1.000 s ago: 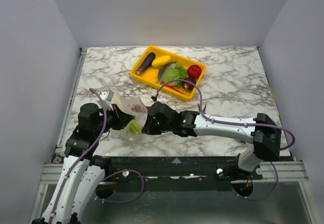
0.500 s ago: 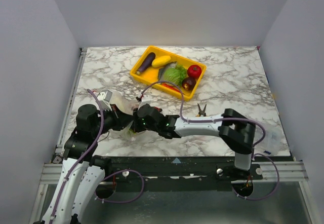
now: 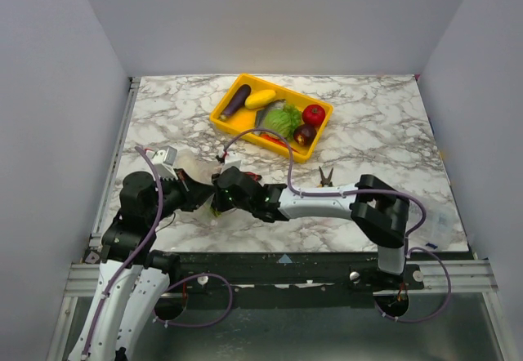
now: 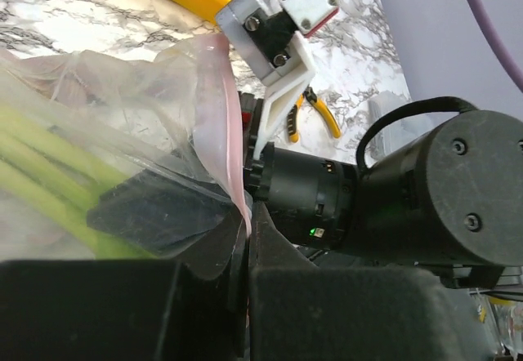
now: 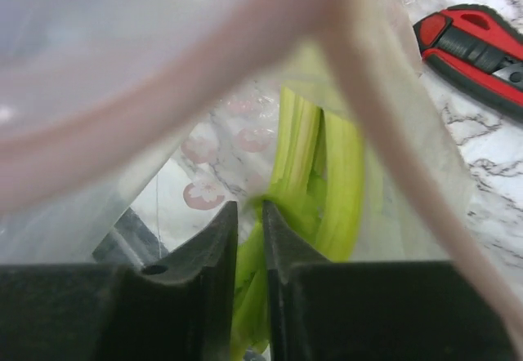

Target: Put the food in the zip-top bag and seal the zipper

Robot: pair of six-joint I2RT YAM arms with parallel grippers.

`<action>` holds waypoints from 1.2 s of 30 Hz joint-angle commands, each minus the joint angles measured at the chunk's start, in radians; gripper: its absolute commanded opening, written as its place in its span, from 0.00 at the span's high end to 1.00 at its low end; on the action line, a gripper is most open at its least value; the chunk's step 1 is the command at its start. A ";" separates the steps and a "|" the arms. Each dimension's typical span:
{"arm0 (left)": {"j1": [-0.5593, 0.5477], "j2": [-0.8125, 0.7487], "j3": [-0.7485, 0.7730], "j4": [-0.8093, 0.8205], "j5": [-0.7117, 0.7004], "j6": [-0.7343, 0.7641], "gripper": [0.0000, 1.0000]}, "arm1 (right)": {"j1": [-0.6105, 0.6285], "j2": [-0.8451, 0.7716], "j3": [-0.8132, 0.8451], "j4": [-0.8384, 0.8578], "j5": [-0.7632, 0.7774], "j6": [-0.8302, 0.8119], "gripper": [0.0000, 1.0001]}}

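The clear, faintly pink zip-top bag [image 3: 196,170] lies at the near left of the marble table. My left gripper [image 4: 248,214] is shut on its mouth edge, at the pink zipper [image 4: 219,108]. My right gripper [image 5: 249,207] is inside the bag mouth, under the zipper strip [image 5: 384,108]. Its jaws stand a narrow slit apart, with the leaves of the green leek [image 5: 327,165] between them. The leek [image 4: 49,177] shows through the plastic. Eggplant [image 3: 235,101], squash [image 3: 260,98], lettuce [image 3: 283,119], tomato [image 3: 313,115] and onion [image 3: 304,135] lie in the yellow tray [image 3: 225,124].
A red-and-black pocket knife [image 5: 478,46] lies just beyond the bag. Yellow-handled pliers [image 3: 325,176] rest on the table just beyond my right arm. A flat clear pouch [image 3: 437,222] sits at the near right edge. White walls close in three sides.
My right arm has reached further left, carrying the leek into the bag mouth. The left gripper has kept hold of the bag's edge and risen a little.
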State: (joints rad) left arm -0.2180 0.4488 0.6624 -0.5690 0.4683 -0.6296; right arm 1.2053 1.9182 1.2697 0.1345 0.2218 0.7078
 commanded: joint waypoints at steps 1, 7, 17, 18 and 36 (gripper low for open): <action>-0.002 0.000 -0.010 0.019 -0.061 0.018 1.00 | 0.006 -0.061 0.038 -0.145 0.033 -0.007 0.73; -0.002 0.007 -0.006 -0.001 -0.107 0.046 1.00 | 0.006 -0.120 0.060 -0.266 0.032 -0.022 0.50; -0.002 0.013 -0.007 -0.008 -0.110 0.054 1.00 | 0.005 -0.228 0.076 -0.346 0.062 -0.069 0.33; -0.002 0.015 -0.007 -0.007 -0.110 0.057 1.00 | 0.004 -0.230 0.086 -0.353 0.055 -0.077 0.33; 0.000 0.055 0.115 -0.127 -0.453 0.247 1.00 | -0.024 -0.426 0.071 -0.527 0.292 -0.119 0.26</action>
State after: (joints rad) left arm -0.2180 0.4778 0.6994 -0.6537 0.2150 -0.4698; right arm 1.1980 1.5883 1.3827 -0.3202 0.3588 0.6109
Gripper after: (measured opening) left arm 0.008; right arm 0.701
